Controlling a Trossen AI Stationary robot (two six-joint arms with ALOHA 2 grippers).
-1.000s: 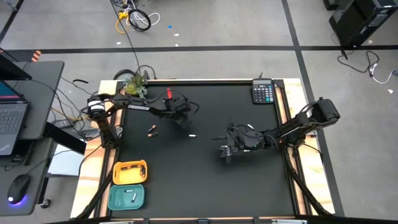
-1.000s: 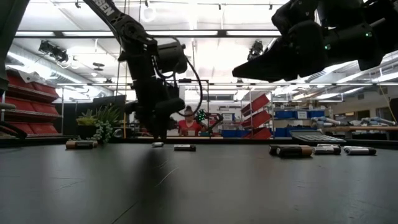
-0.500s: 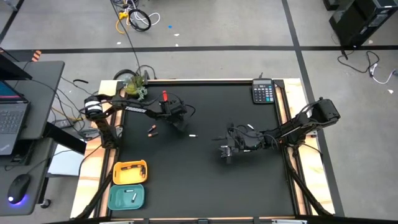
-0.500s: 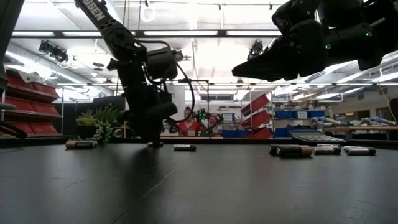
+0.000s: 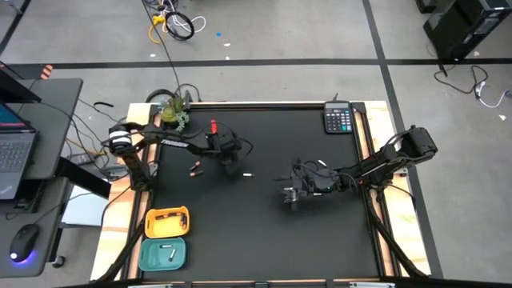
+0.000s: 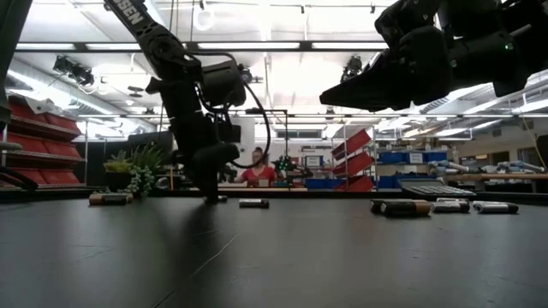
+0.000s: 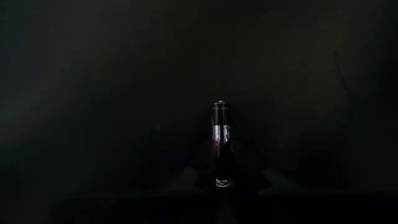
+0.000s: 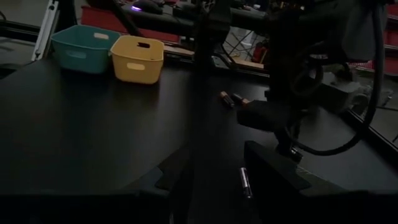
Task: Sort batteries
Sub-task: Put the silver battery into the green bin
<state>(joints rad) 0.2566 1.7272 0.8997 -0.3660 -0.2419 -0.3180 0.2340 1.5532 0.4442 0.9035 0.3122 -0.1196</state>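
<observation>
The left pincer [image 5: 231,166] is down at the surface [image 5: 264,232], left of its middle, and it is clenched. Its wrist view shows a dark battery [image 7: 221,146] with its near end caught between the fingertips and its length pointing straight away from them. In the low view the pincer's tip sits right at the surface.

Just to the left of that pincer lie two dark batteries with copper ends [image 5: 194,168], close together. Just to its right lies one white battery [image 5: 247,174], alone, in the gap between the two arms. The low view shows more batteries along the far part of the surface: one [image 6: 111,198] near the plant [image 5: 172,112], one [image 6: 254,203] near the left pincer, and three [image 6: 451,205] in a row farther right.

The right pincer [image 5: 290,196] hangs above the surface, right of its middle, with its fingers standing apart and nothing between them. The low view shows it well clear of the surface.

A yellow bin [image 5: 166,222] and a teal bin [image 5: 162,254] sit side by side at the near left corner. The teal bin has white batteries [image 5: 169,253] in it. A calculator [image 5: 339,120] lies at the far right corner. A person [image 6: 257,174] is in the room behind.
</observation>
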